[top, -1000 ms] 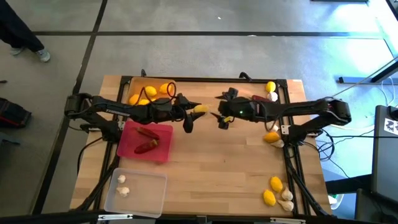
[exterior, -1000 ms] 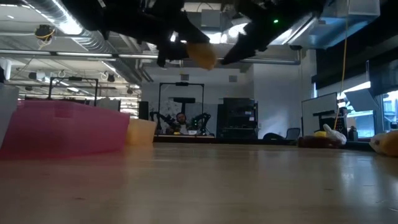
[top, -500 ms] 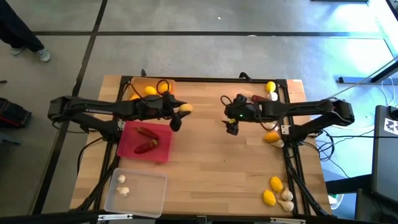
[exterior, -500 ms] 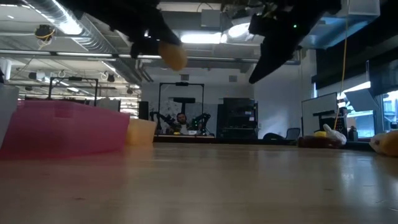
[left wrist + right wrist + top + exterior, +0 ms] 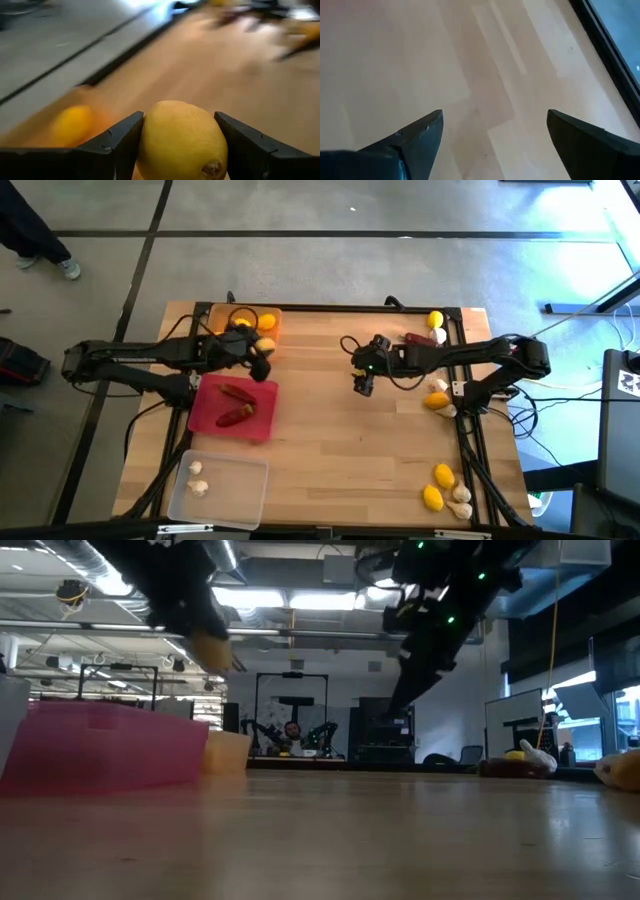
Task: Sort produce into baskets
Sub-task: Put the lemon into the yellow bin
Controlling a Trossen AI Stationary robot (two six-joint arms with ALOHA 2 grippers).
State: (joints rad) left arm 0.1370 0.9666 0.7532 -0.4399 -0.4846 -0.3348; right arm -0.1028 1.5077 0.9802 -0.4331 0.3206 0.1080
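Left gripper (image 5: 262, 357) clamped on lemon (image 5: 181, 139) over orange basket (image 5: 222, 317) at table's 11 o'clock, right gripper (image 5: 362, 380) spread empty near centre: release low and only once fully inside rim, so it won't roll out.

No readable text, labels, brands, numbers or signs in any view; nothing legible on table, baskets, produce or arms

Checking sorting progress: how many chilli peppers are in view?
3 chillies: two in the red basket, one loose at the table's far right; more may be hidden.
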